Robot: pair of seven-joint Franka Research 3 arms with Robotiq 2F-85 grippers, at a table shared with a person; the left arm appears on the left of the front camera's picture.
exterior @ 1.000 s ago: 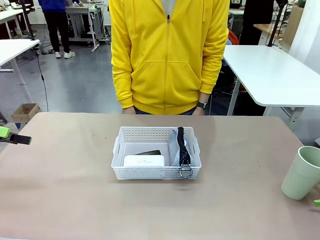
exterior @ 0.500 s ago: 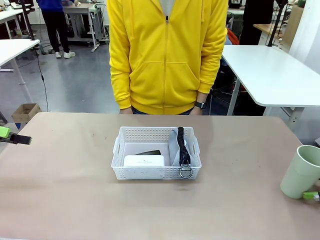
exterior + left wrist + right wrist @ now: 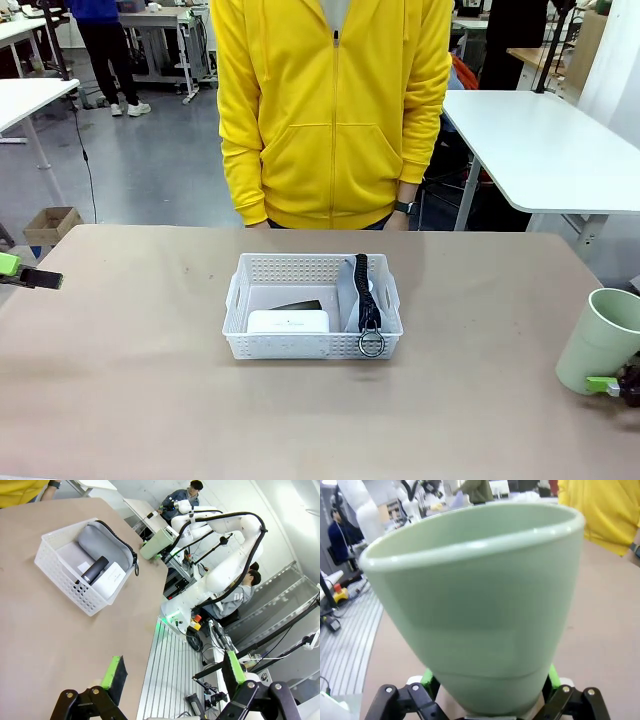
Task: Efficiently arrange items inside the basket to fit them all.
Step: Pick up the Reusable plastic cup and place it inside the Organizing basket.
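- Cup [image 3: 604, 341] stands upright at far right, mouth up, between my right gripper's [image 3: 487, 680] spread fingers.
- Pouch [image 3: 352, 291] lies near-to-far in basket [image 3: 313, 345].
- My left gripper [image 3: 172, 672] spread, empty.

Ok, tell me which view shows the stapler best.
The left wrist view: the stapler lies in plain sight beside the white box inside the basket. In the front view just a dark sliver shows behind the box.

right gripper [image 3: 612, 385] moved in at cup [image 3: 598, 342] base from table edge, jaws wide either side | cup tilted, shifted slightly toward basket [image 3: 312, 306]
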